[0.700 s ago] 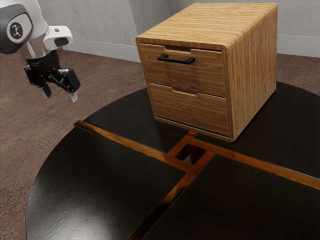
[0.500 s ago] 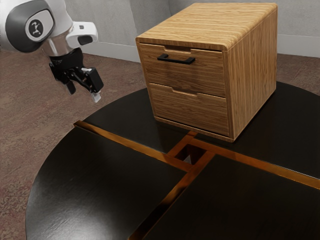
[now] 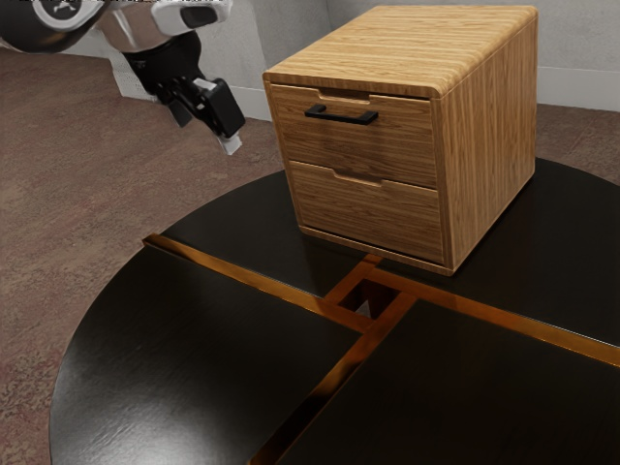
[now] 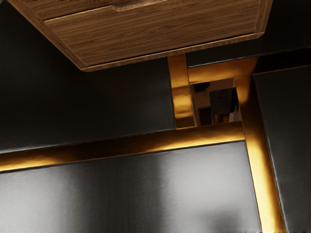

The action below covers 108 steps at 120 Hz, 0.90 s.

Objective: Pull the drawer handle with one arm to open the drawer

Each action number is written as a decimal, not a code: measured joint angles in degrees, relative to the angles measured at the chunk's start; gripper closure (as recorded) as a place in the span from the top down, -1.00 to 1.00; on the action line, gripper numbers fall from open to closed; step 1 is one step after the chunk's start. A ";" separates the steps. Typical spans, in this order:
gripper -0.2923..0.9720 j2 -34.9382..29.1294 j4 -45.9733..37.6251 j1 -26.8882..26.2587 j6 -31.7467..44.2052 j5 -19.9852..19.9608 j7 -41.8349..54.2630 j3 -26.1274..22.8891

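A wooden two-drawer cabinet (image 3: 484, 126) stands on the round black table (image 3: 194, 349). Its upper drawer (image 3: 387, 140) carries a black bar handle (image 3: 341, 114) and sits flush with the front, as does the lower drawer (image 3: 368, 208). My gripper (image 3: 206, 133) hangs in the air to the exterior view's left of the cabinet, about level with the handle and well apart from it. Its fingers stand open with nothing between them. In the wrist view the cabinet's lower front (image 4: 155, 29) appears above the dark tabletop (image 4: 126, 194).
Golden-brown inlay strips (image 3: 252, 281) cross the table and frame a square hole (image 3: 366, 300) just in front of the cabinet, seen also as the hole (image 4: 216, 104) in the wrist view. Brown floor (image 3: 77, 194) lies beyond the table's edge under my hand.
My hand has risen and travelled toward the exterior view's right, from low beside the table to handle height near the cabinet's front corner. The cabinet and drawers have not moved.
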 joint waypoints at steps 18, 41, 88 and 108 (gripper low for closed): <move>0.54 2.17 -0.07 -1.62 -0.13 0.14 -0.11 0.20; 0.54 3.13 -0.30 3.46 -0.10 0.11 -0.21 0.61; 0.54 -4.79 -9.11 9.36 -0.29 -0.02 -0.16 0.14; 0.54 -17.39 -24.29 6.91 -0.39 0.39 -0.31 -0.72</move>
